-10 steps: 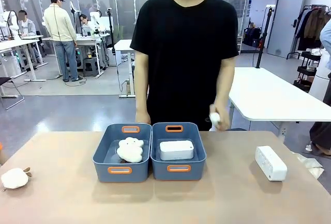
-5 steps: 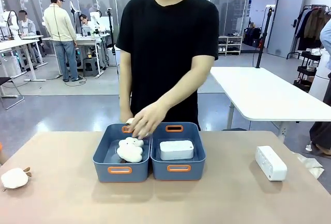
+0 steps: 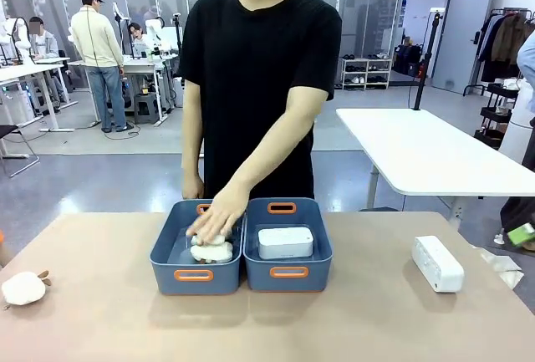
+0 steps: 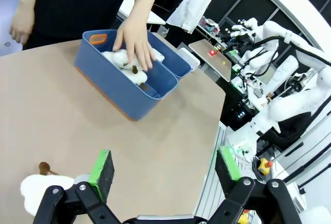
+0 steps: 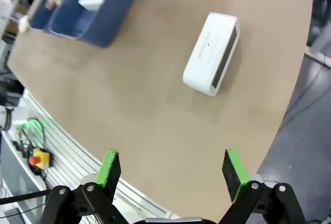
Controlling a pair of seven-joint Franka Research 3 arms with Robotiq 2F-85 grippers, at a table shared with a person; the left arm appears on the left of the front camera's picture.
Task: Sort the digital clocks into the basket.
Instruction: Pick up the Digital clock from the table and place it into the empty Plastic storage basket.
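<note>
Along the bottom of my left wrist view I see the left gripper (image 4: 165, 168): black linked fingers (image 4: 87, 203), silver pivot screws (image 4: 243, 181), green pads (image 4: 102, 171). The right gripper (image 5: 171, 171), at its frame's bottom, looks identical. In the front view's centre, the person (image 3: 261, 103) wears a black short-sleeved T-shirt (image 3: 251, 36).

hand (image 4: 135, 40) on plush (image 4: 117, 57) in tub (image 4: 120, 92)

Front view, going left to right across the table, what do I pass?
loose plush toy → left blue tub, where the person's hand rests on a second plush toy → right blue tub holding a digital clock → loose digital clock
</note>
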